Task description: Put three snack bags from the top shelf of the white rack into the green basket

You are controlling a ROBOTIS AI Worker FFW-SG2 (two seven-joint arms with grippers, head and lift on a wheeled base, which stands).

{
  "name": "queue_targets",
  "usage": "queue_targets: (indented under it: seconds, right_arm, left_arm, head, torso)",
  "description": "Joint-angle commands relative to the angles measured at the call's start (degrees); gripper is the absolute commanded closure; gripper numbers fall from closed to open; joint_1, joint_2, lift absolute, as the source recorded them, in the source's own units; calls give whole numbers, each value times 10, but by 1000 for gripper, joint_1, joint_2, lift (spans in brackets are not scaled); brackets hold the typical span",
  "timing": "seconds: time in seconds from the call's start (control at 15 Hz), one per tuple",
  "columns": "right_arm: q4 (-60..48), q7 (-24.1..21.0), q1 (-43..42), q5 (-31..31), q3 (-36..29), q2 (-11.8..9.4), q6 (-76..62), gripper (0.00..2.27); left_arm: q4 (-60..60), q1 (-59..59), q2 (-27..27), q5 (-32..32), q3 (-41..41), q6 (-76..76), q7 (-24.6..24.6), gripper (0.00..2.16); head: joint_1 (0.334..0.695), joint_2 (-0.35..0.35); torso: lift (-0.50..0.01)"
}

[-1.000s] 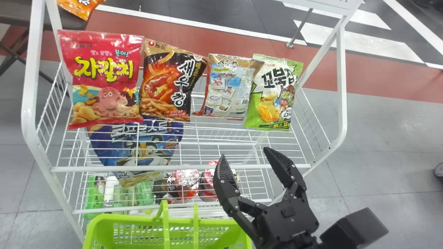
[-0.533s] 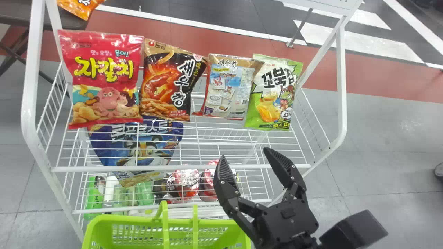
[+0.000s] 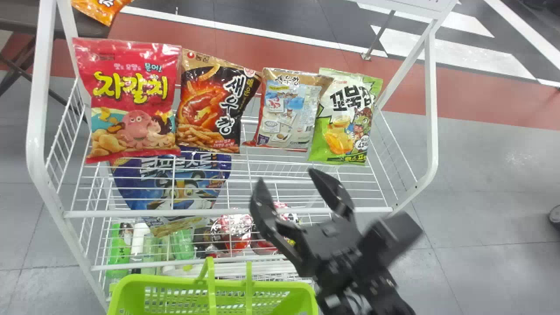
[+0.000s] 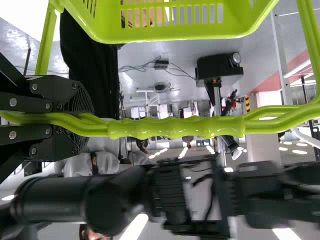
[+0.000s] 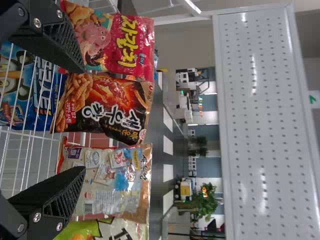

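Note:
In the head view my right gripper (image 3: 286, 181) stands open with nothing between its fingers, over the front of the white rack's top shelf (image 3: 280, 211). Four snack bags lean along the shelf's back: a red bag (image 3: 131, 100), a black-orange bag (image 3: 212, 103), a beige bag (image 3: 288, 109) and a green-white bag (image 3: 345, 118). In the right wrist view my right gripper (image 5: 85, 120) faces the black-orange bag (image 5: 107, 107) and the beige bag (image 5: 110, 180). The green basket (image 3: 175, 282) stands before the rack. In the left wrist view my left gripper (image 4: 92, 122) is shut on the basket's handle (image 4: 175, 127).
The lower shelf holds a blue bag (image 3: 175, 188), red-topped cups (image 3: 232, 234) and green bottles (image 3: 118, 245). White rack posts (image 3: 37, 105) rise on both sides. A perforated white panel (image 5: 265, 120) tops the rack. An orange bag (image 3: 103, 11) lies on a dark table behind.
My right gripper has moved left and a little forward toward the shelf, its wrist turning. The basket has shifted slightly. The snack bags have kept their places.

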Motion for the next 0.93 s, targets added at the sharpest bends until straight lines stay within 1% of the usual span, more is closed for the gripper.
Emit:
queue_targets:
  seconds: [0.0, 0.13, 0.2, 0.27, 0.33, 0.4, 0.47, 0.53, 0.6, 0.67, 0.87]
  right_arm:
    - [42, 0, -123, 6, 47, 2, 106, 134]
    - [94, 0, -220, 8, 94, 3, 176, 134]
    - [116, -2, -257, 13, 113, 8, 195, 134]
    - [145, -3, -296, 20, 137, 20, 209, 134]
    - [175, -2, -329, 22, 149, 40, 236, 137]
    - [199, -3, -356, 22, 159, 53, 253, 144]
    - [231, -3, -387, 21, 174, 63, 264, 144]
    - [259, -2, -412, 20, 181, 64, 275, 147]
    - [276, 1, -426, 23, 187, 64, 276, 147]
    - [292, 1, -438, 32, 198, 64, 276, 147]
    - [338, -5, -463, 67, 204, 64, 276, 151]
  left_arm:
    - [6, -2, 2, 0, 0, 1, -2, 2145]
    - [14, -5, 4, 1, 1, 1, -7, 2145]
    - [18, -6, 4, 1, 4, 1, -11, 2145]
    - [23, -8, 4, 2, 9, 1, -15, 2145]
    - [28, -10, 4, 8, 15, 1, -17, 2145]
    - [31, -11, 4, 10, 20, 1, -22, 2145]
    - [32, -11, 4, 10, 21, 1, -26, 2145]
    - [34, -11, 4, 10, 23, 1, -30, 2145]
    - [35, -12, 4, 10, 23, 1, -33, 2145]
    - [38, -14, 4, 10, 25, 1, -40, 2145]
    - [45, -27, 9, 20, 32, 9, -47, 2145]
  head:
    - [695, -350]
    - [695, -350]
    - [695, -350]
    - [695, -333]
    - [695, -283]
    - [695, -202]
    - [695, -156]
    - [695, -120]
    - [695, -57]
    - [695, -38]
    - [695, -3]
  torso:
    - [0]
    - [0]
    - [0]
    - [0]
    - [0]
    - [0]
    - [0]
    - [0]
    - [0]
    - [0]
    - [0]
